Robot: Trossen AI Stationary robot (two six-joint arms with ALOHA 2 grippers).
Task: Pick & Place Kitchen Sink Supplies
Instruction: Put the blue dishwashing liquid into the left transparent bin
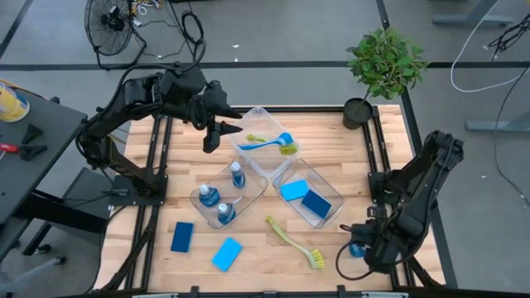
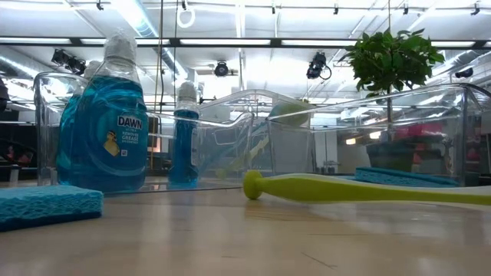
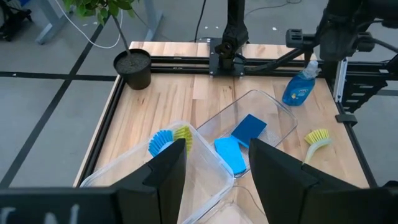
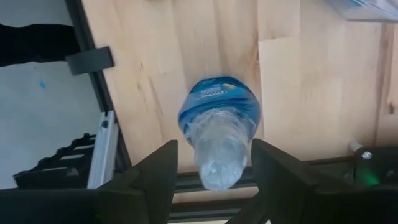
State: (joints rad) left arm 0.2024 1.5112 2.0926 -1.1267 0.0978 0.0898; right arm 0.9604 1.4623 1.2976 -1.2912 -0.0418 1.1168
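A small clear bottle of blue liquid (image 4: 217, 118) stands upright near the table's near right corner (image 1: 358, 247). My right gripper (image 4: 214, 146) hangs over it, pointing down and open, one finger on each side of the cap, touching nothing. My left gripper (image 3: 217, 168) is open and empty, held high over the far clear bin (image 1: 265, 145). A yellow-green brush (image 1: 294, 240), a dark-blue sponge (image 1: 182, 236) and a light-blue sponge (image 1: 227, 253) lie flat on the table near its front edge.
The far bin holds a blue brush (image 1: 277, 142) and a yellow-green one. The left bin (image 1: 248, 194) holds three bottles, the right bin (image 1: 335, 194) two sponges (image 1: 305, 194). A potted plant (image 1: 364, 103) stands at the far right corner. Black rails border the table.
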